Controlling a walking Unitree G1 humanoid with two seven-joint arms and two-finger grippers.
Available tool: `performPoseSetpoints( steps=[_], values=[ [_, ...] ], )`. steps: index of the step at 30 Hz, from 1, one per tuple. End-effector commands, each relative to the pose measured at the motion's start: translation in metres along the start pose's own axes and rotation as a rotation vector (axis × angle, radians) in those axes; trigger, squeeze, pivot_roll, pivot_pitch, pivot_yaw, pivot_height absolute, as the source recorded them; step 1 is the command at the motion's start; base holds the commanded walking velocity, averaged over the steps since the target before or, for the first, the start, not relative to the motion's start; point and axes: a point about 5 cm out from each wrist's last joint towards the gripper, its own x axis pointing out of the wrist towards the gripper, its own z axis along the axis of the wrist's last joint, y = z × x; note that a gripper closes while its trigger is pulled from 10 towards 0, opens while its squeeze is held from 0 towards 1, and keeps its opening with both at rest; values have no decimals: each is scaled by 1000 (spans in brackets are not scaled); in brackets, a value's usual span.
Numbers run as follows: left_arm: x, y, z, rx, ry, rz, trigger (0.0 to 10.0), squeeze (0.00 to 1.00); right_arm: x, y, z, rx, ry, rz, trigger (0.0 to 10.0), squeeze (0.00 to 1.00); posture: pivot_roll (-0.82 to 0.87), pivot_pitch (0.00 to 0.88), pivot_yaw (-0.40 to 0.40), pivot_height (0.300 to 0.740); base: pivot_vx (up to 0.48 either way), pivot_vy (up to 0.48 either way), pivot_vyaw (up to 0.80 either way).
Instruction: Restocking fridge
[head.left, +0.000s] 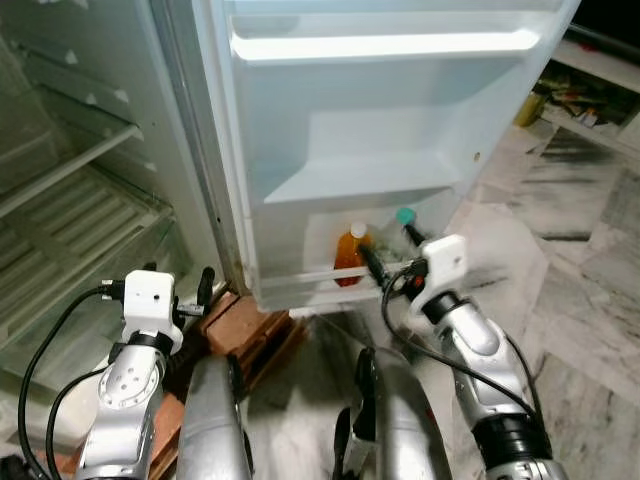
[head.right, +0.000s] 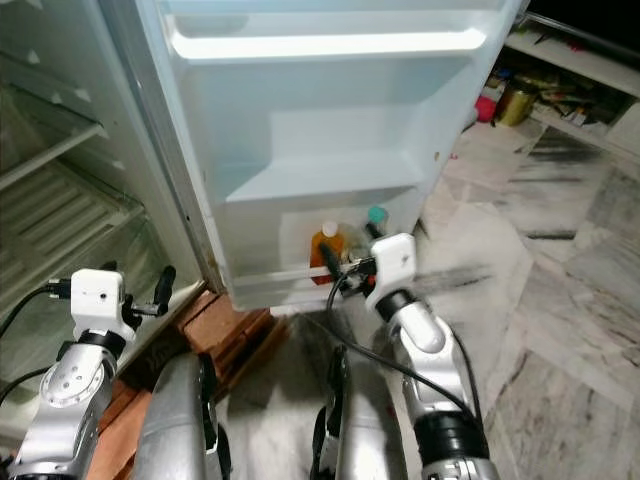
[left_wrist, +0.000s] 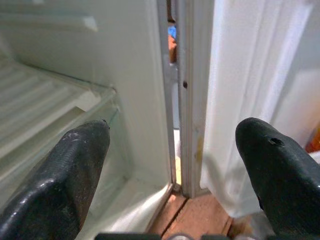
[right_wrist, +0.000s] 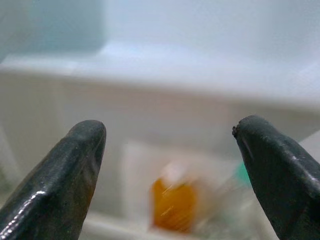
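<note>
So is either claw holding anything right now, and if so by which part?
Nothing is held. The right claw is open in front of the orange bottle in the fridge door's bottom shelf; the left claw is open by the fridge hinge.

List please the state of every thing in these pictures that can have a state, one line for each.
White fridge door: open.
Orange bottle with white cap: upright in the lowest door shelf, capped.
Clear bottle with teal cap: in the same shelf beside the orange bottle, capped.
Wire shelves inside the fridge: bare.
Right tool: open, holding nothing, pointed at the orange bottle.
Left tool: open, holding nothing, near the door hinge.
</note>
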Motion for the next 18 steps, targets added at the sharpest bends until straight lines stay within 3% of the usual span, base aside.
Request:
performPoseSetpoints(
  steps=[1,4,7,18],
  values=[
    [2,3,-3,-13,6,16,10000,0,-3,-6,9,-80,-38,-37,10000,0,118,4,-61,573,0,0,0],
    [7,-5,-8,-28,15,7,10000,0,-4,-7,-3,-64,8,-97,10000,0,94,0,-59,588,0,0,0],
    [11,-16,-5,-27,-4,-25,10000,0,-4,-6,-1,-52,17,-109,10000,0,85,0,-63,608,0,0,0],
    [9,-13,-14,-32,7,11,10000,0,-16,-12,-10,10,56,-238,10000,0,82,0,-73,676,0,0,0]
  ],
)
